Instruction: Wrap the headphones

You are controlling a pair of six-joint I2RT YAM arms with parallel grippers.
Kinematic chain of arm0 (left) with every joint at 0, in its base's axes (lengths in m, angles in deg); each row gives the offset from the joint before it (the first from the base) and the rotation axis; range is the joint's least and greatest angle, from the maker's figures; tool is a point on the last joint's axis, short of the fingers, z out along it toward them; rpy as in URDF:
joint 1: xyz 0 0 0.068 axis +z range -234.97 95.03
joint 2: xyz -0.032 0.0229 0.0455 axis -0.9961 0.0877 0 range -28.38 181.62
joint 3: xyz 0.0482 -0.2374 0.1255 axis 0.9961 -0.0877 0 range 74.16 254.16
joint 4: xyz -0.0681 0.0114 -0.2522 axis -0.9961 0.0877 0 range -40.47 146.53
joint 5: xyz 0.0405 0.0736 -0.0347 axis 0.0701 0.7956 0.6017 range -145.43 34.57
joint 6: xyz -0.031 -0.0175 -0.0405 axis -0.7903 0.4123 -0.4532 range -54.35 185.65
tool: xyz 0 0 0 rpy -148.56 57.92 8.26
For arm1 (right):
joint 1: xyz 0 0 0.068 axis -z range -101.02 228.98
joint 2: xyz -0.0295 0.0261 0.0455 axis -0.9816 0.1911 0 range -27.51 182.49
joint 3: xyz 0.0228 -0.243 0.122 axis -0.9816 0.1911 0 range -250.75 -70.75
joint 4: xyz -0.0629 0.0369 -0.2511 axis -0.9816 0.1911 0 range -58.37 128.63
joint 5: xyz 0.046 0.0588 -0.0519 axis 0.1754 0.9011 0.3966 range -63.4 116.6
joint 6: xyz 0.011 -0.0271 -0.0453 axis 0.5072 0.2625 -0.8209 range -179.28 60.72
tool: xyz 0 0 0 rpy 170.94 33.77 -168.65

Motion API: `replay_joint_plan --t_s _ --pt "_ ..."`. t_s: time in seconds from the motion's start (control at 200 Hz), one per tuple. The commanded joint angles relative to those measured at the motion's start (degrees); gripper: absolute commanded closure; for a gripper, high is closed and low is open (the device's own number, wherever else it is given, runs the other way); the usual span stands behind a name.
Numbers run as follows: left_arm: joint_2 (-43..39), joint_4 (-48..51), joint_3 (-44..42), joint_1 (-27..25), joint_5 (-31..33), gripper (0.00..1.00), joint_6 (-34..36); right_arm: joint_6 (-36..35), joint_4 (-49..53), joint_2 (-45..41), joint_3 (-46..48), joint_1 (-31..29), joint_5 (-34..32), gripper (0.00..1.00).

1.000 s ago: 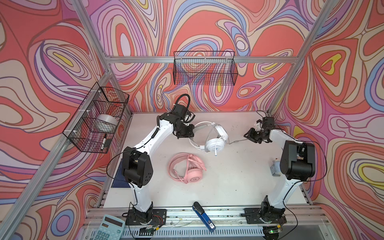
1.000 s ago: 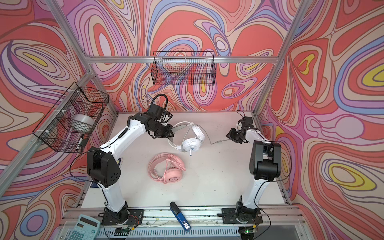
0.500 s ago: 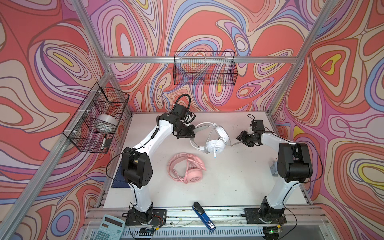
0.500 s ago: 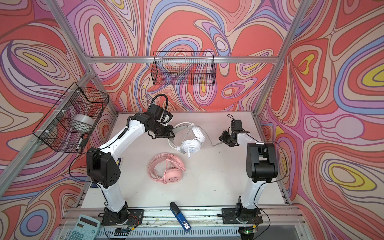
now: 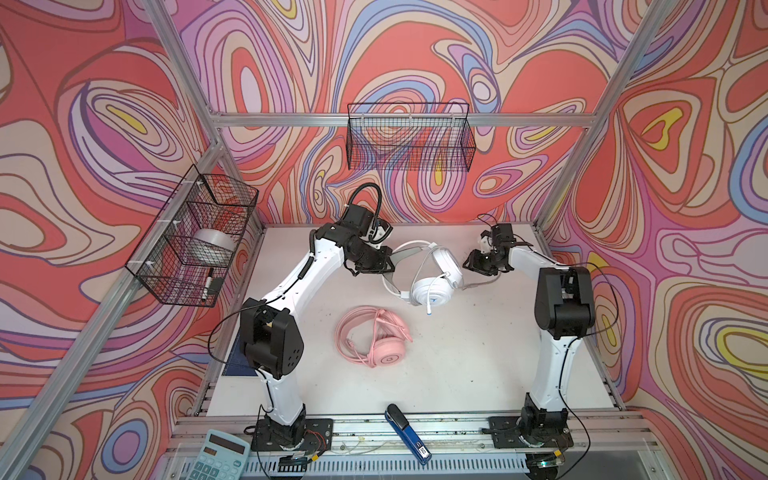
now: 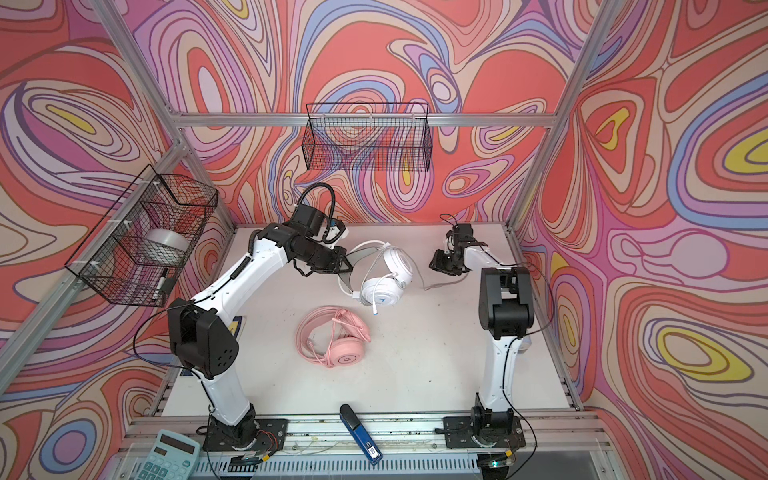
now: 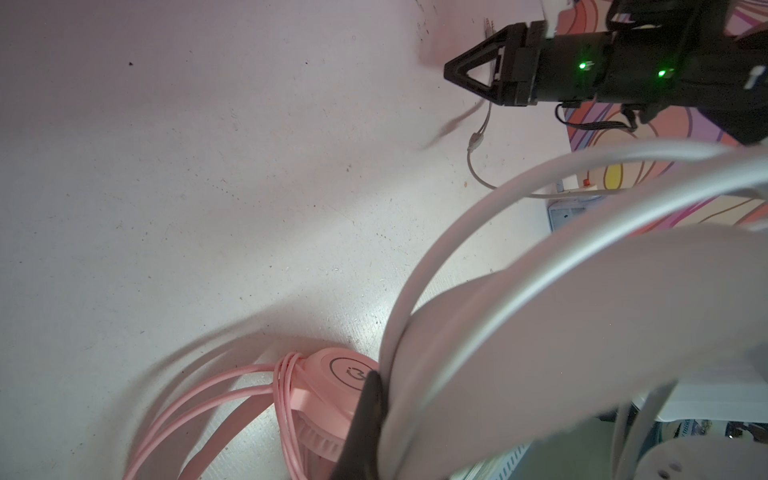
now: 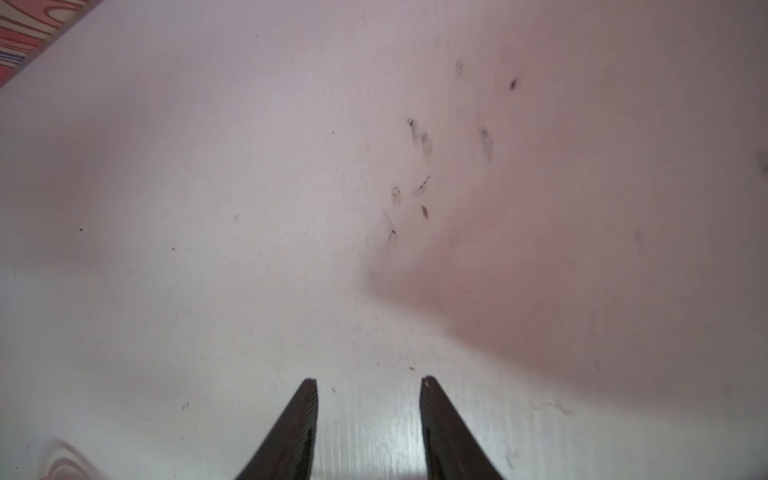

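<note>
White plastic over-ear headphones [image 5: 430,289], gripped by grey headband [image 5: 401,252]
My left gripper [image 5: 384,266] clamps it; my right gripper [image 8: 369,380] stands half-open, empty.

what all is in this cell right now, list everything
white headset: 1, white, back middle of table, raised by its headband
cable: 1, grey, trailing from white headset toward right gripper
pink headset: 1, pink, table centre
back basket: 1, black wire, back wall
side basket: 1, black wire, left wall
tape roll: 1, whitish, in side basket
marker: 1, black and white, in side basket
calculator: 1, pale teal, front left corner
stapler: 1, blue, front rail; looks like one
table: 1, white
left arm, right arm: 2, white and black
left gripper: shut on white headset's headband
right gripper: open, holding nothing
</note>
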Motion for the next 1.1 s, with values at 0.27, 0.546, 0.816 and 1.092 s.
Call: replay_joint_plan --t_s 0.27,0.546,0.816,1.092 --pt "0.1 -7.4 3.8 0.3 -1.1 1.00 -11.0 0.6 4.1 -2.8 10.8 -2.5 1.1 0.71" --pt "1.1 -17.1 1.0 1.0 0.0 1.00 -23.9 9.1 -6.7 -12.4 25.5 -3.5 1.1 0.70" --pt "2.5 -17.9 -1.1 1.1 8.5 1.00 -31.2 16.5 -13.4 -19.3 35.2 -7.1 -0.5 0.70" --pt "5.9 -16.3 -2.1 1.1 13.8 1.00 -34.4 18.7 -15.0 -21.6 39.8 -11.4 -0.3 0.69"
